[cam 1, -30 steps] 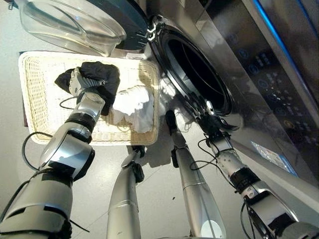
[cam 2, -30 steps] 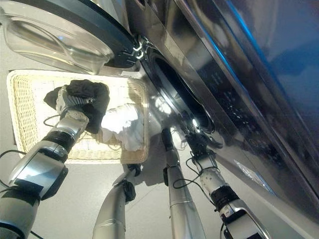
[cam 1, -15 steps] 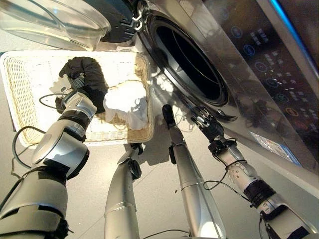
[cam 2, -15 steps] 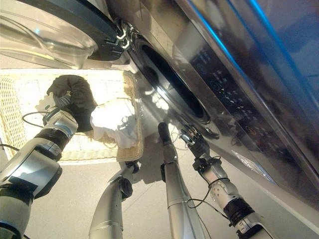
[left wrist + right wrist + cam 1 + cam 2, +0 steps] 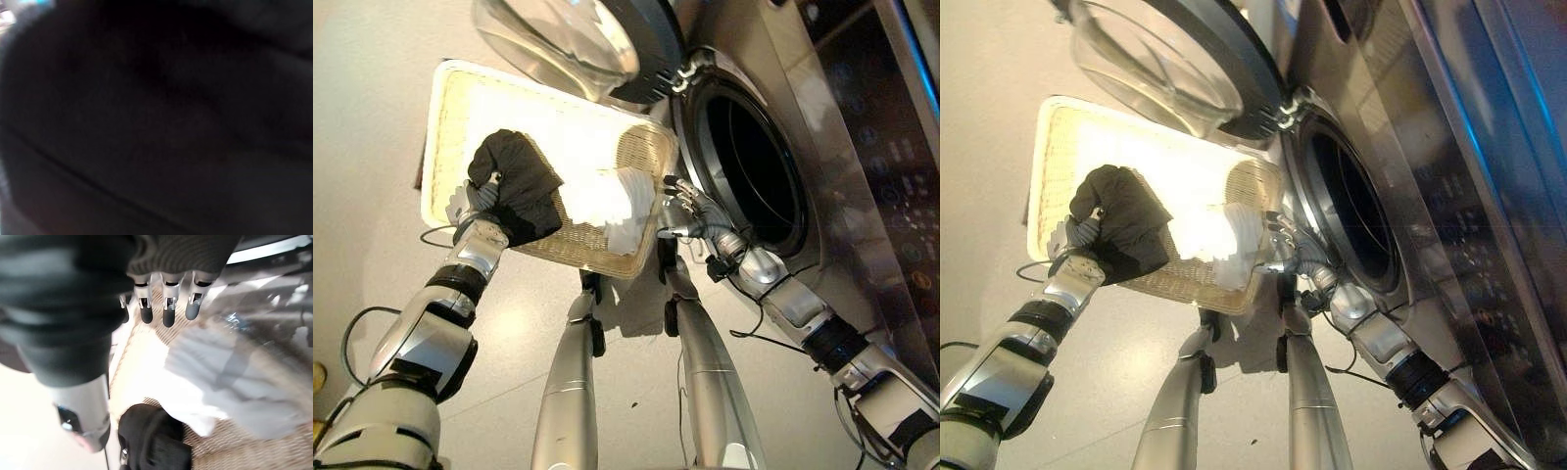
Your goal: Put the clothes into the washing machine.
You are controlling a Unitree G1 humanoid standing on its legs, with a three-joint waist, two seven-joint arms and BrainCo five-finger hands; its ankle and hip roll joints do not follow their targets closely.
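while left hand clutches black garment, one white garment lies beside.

Pale smooth floor, brightly lit from above

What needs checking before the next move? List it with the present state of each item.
1. Washing machine door swung open, drum opening free: ok.
2. Left hand on the black garment: ok; grip closed: ok.
3. Black garment lifted out of the wicker basket: not ok, it is in the basket.
4. Right hand open at the basket's near corner, holding nothing: ok.
5. White garment waiting in the basket, lying inside its rim: ok.
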